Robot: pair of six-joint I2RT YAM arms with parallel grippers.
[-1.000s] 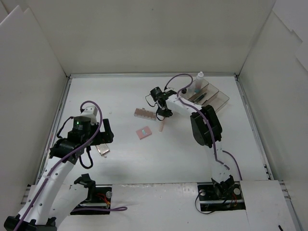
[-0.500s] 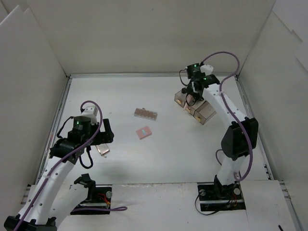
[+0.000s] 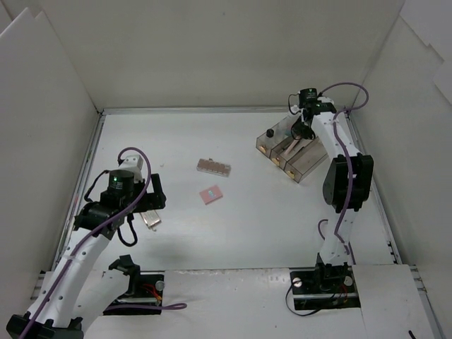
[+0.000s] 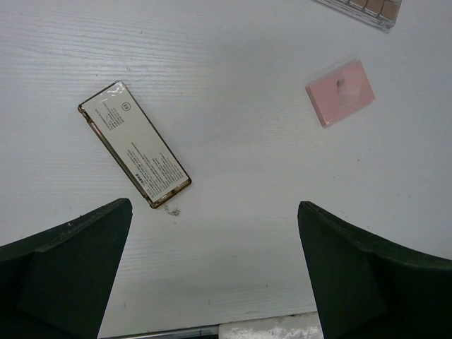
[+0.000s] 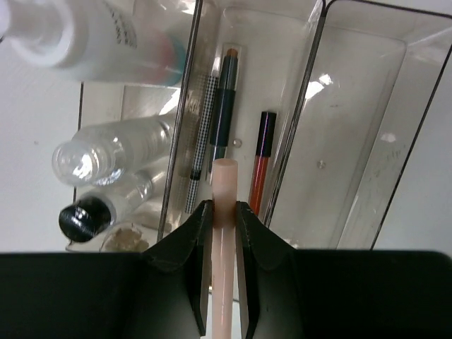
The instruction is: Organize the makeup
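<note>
Right gripper (image 5: pixel 224 212) pinches the peach stick (image 5: pixel 224 180) above the middle compartment of the tray (image 5: pixel 306 70); best lower it lengthwise, parallel to the pencils (image 5: pixel 227 92) there, before releasing.

We see a pale peach stick (image 5: pixel 224 185), a black-and-white checked pencil (image 5: pixel 200 138), a dark teal pencil (image 5: pixel 227 99) tipped in copper and a red tube (image 5: pixel 260 169) capped in dark purple, all over a smoky clear tray (image 5: pixel 360 127). The worktop (image 4: pixel 240 162) is white, the compact (image 4: pixel 340 92) pink, the palette (image 3: pixel 214 167) brown, and the case (image 4: pixel 134 144) white-labelled with gold edging.
</note>
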